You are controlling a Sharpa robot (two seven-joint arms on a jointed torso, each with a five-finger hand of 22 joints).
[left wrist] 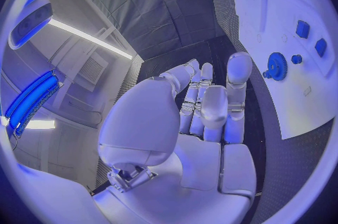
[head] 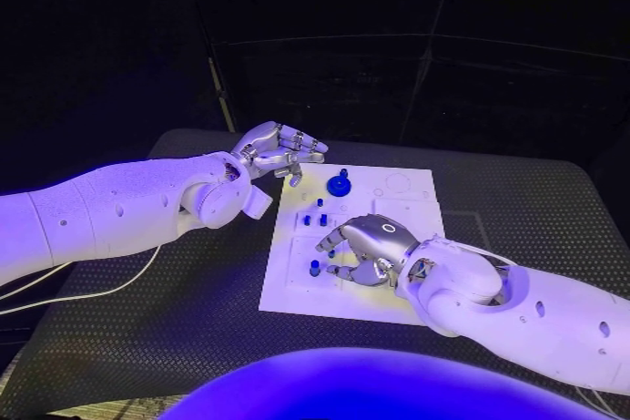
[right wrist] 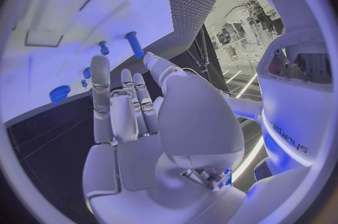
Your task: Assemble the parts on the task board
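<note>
The right hand (head: 368,249) hovers over the task board (head: 394,188), fingers loosely apart and holding nothing, likely poised to pick a small blue part (head: 315,268) beside it. The left hand (head: 279,153), curled and empty, waits off the board's far corner near the blue gear (head: 340,185). Parts under the right palm are hidden.

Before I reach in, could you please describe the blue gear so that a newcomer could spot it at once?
Start at the white task board in the middle of the black table. Go to its far edge, just beyond the left hand. There lies the gear: a round, toothed blue disc with a knob on top, wider and flatter than the small blue pegs nearer the right hand.
</note>
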